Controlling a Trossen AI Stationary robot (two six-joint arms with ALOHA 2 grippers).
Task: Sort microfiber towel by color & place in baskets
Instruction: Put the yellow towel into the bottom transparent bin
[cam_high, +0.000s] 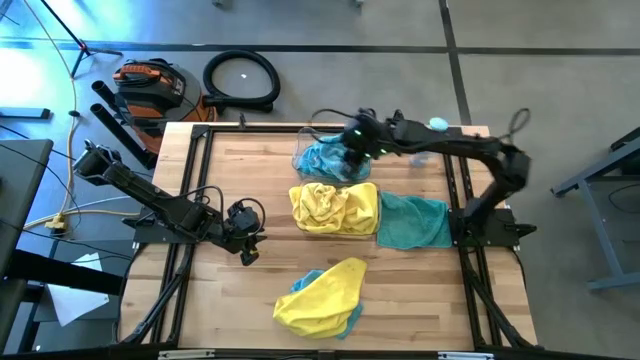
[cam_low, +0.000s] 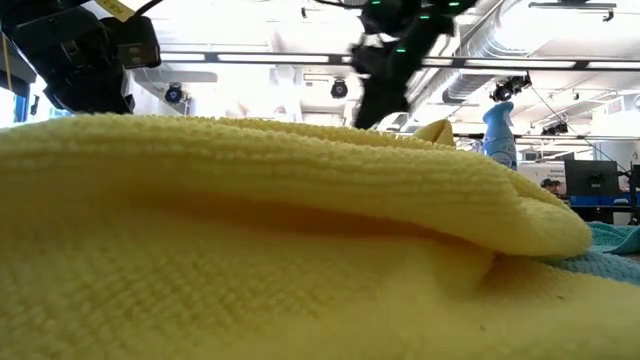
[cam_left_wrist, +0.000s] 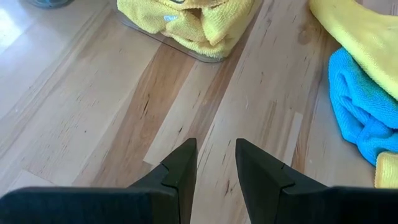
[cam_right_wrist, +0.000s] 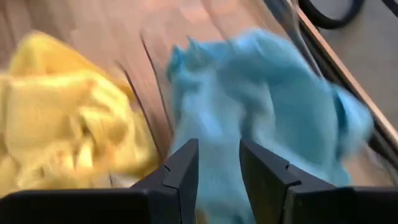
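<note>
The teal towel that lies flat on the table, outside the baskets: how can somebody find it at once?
Start at the wooden table and find the basket of yellow towels in its middle. The flat teal towel lies directly beside that basket, toward the right arm's base. Unlike the teal towel in the far basket or the one under the near yellow towel, it is spread out alone.

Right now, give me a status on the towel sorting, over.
Right gripper over the teal towel in the far basket, fingers apart, empty. Left gripper idle above bare table. Yellow towels fill the near basket; one loose.
</note>
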